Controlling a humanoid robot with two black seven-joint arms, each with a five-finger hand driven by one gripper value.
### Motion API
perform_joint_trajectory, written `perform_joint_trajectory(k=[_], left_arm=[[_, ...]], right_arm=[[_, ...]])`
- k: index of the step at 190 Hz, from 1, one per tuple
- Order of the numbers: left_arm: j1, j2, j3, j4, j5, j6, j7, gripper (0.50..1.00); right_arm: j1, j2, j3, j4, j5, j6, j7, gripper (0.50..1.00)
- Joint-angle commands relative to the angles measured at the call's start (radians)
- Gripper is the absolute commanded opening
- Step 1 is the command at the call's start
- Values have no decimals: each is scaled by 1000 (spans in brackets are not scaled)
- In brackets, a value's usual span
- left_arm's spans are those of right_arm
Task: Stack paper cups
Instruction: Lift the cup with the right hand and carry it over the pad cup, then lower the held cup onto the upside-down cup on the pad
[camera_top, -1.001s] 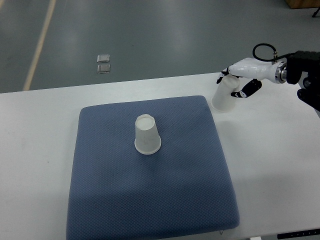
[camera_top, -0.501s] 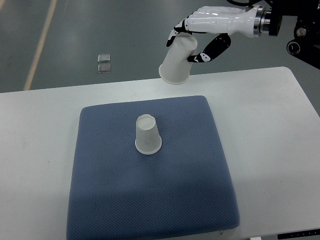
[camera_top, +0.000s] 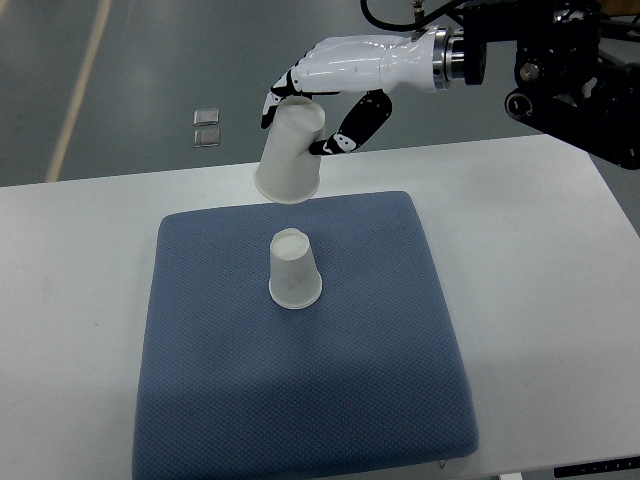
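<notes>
A white paper cup (camera_top: 294, 269) stands upside down near the middle of the blue pad (camera_top: 300, 380). A second white paper cup (camera_top: 291, 153), also mouth down and slightly tilted, hangs in the air just above and behind it. My right hand (camera_top: 312, 112) is shut on this raised cup near its base, with the white-and-black fingers (camera_top: 352, 125) wrapped around it. The right arm reaches in from the upper right. The left arm does not show.
The blue pad lies on a white table (camera_top: 540, 300). Grey floor lies beyond the table's far edge, with two small clear items (camera_top: 207, 128) on it. The arm's dark housing (camera_top: 570, 70) fills the upper right corner.
My right hand lifted the cup from the table at the pad's right and carried it up and leftward. It now hangs over the standing cup.
</notes>
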Motion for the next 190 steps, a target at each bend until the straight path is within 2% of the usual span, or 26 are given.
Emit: perform_joint_trajectory(k=[1,84,110,190], left_arm=[[0,0,-1,0,0,0,0,1000],[0,0,1,0,0,0,0,1000],[0,0,1,0,0,0,0,1000],[0,0,1,0,0,0,0,1000]], right_arm=[[-2,30,-2,0,-1,25,5,554],[-8,95,-11,-40,-2,53,26,556],[-16,95,-11,-52,-10,63,44,556],[-53,95,-11,-49,-68,60,46,556]])
